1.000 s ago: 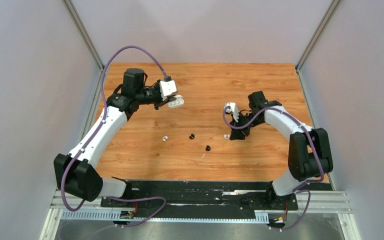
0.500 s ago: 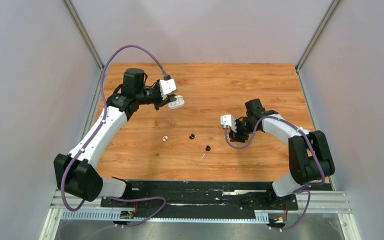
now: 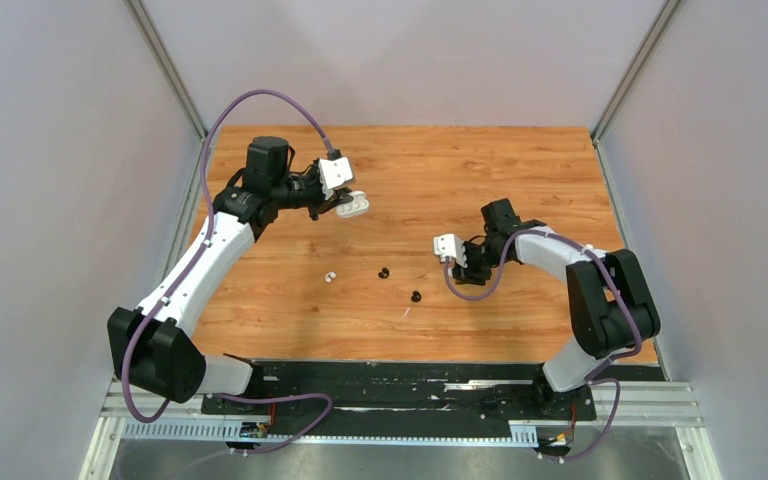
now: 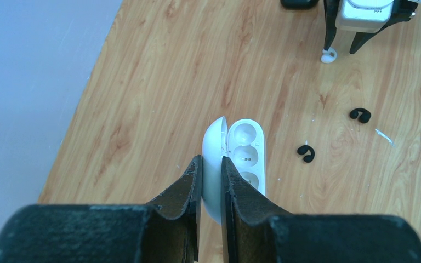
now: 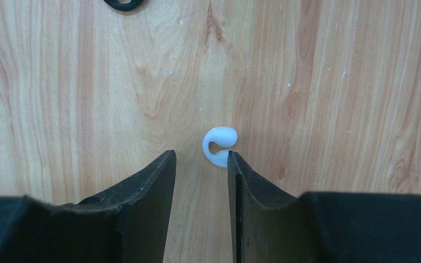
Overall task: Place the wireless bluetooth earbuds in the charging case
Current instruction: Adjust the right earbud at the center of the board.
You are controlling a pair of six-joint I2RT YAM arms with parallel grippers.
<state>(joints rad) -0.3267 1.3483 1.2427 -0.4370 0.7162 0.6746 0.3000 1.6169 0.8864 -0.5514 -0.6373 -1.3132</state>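
White bud [image 5: 219,145] on table [image 5: 60,82], just beside one tip of right gripper [image 5: 200,155], jaws parted, empty. Arm just swung in over it: grasp looks next. Open case [image 4: 245,150] aloft, lid pinched in left gripper [image 4: 212,160], unmoved.

A black earbud [image 5: 123,4] is cut off by the top edge (right wrist view), perhaps half showing.

Wood-grain table [image 3: 520,160] w/ pale grey walls [image 3: 400,60] (metal corner posts [image 3: 165,65]).
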